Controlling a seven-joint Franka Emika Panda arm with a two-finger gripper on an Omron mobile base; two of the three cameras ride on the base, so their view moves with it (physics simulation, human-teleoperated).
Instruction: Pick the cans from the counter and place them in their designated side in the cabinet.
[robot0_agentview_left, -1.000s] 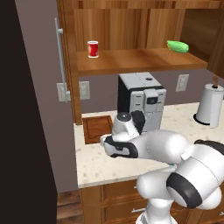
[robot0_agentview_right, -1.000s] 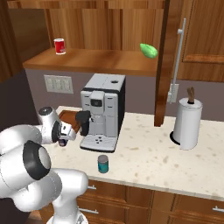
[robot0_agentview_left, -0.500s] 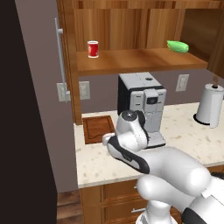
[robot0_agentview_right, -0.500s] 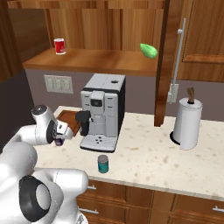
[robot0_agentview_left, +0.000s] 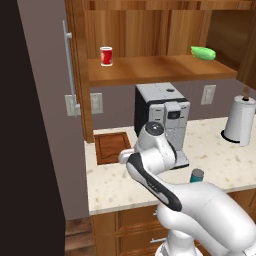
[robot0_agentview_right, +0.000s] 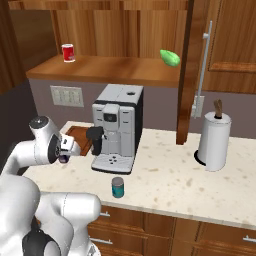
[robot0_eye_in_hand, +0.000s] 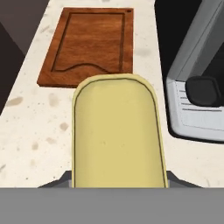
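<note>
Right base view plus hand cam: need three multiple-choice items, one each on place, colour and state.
1. Where is the teal can?
A. on the counter, in front of the coffee machine
B. on the cutting board
C. on the cabinet shelf

2. What colour is the can on the cabinet shelf?
A. white
B. red
C. black

3. What is the gripper doing?
A. open above the counter
B. shut on nothing
C. shut on the yellow-topped can

Answers: 1 A, it stands on the speckled stone before the machine's tray. 2 B, its body is plainly red. 3 C, the yellow top sits right at the fingers in the hand view.
</note>
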